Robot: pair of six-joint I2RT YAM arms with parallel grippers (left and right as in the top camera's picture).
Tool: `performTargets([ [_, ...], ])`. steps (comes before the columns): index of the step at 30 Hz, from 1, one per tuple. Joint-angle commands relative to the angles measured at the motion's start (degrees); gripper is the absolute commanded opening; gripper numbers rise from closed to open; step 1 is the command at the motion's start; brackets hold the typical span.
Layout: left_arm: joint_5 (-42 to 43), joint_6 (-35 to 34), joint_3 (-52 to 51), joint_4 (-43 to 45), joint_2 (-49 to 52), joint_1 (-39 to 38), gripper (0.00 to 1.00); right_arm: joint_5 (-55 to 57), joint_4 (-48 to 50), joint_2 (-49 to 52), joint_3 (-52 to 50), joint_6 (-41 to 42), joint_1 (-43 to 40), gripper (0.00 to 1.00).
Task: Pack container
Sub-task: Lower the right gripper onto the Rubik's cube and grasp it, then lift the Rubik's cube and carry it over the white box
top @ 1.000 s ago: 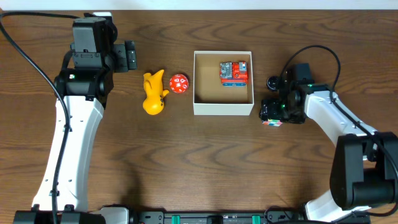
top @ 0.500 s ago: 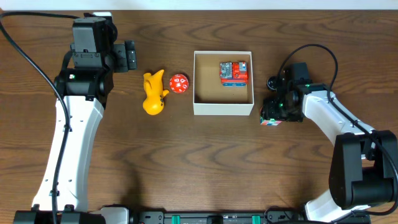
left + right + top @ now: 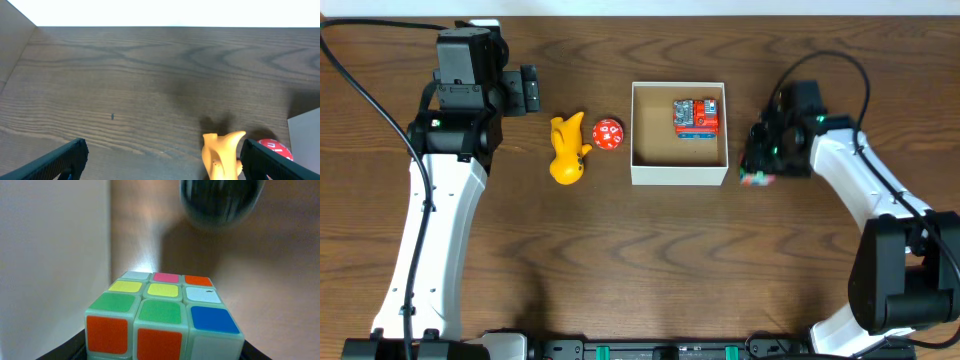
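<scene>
At centre, the shallow white container (image 3: 678, 176), tan inside, sits beside the right claw (image 3: 759, 166) gripping a cube (image 3: 160, 315); left claw (image 3: 528, 90) gapes.

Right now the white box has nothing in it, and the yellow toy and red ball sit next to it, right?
Not quite. The white box is not empty: the overhead view shows a red and blue toy in its far right corner. The yellow toy and red ball do sit next to it, on its left.
</scene>
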Motion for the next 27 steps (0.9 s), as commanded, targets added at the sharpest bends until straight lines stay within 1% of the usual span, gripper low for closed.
performTargets([
  [1,-0.7,0.3,1.1,-0.1,-0.3,0.3,0.98,1.2,-0.1,-0.2,6.4,-0.5,0.5,0.45],
  [6,-0.7,0.3,1.1,-0.1,-0.3,0.3,0.98,1.2,0.1,-0.2,13.2,-0.7,1.5,0.43],
  [8,-0.7,0.3,1.1,-0.1,-0.3,0.3,0.98,1.2,1.6,-0.2,14.6,-0.7,2.3,0.42],
  [14,-0.7,0.3,1.1,-0.1,-0.3,0.3,0.98,1.1,16.7,0.0,15.0,-0.7,6.8,0.36],
  [17,-0.7,0.3,1.1,-0.1,-0.3,0.3,0.98,2.0,23.0,0.1,15.0,0.0,9.8,0.37],
  [22,-0.7,0.3,1.1,-0.1,-0.3,0.3,0.98,3.7,28.2,0.9,15.0,1.3,13.7,0.35],
  [27,-0.7,0.3,1.1,-0.1,-0.3,0.3,0.98,3.7,29.0,4.3,15.0,1.3,16.6,0.36],
])
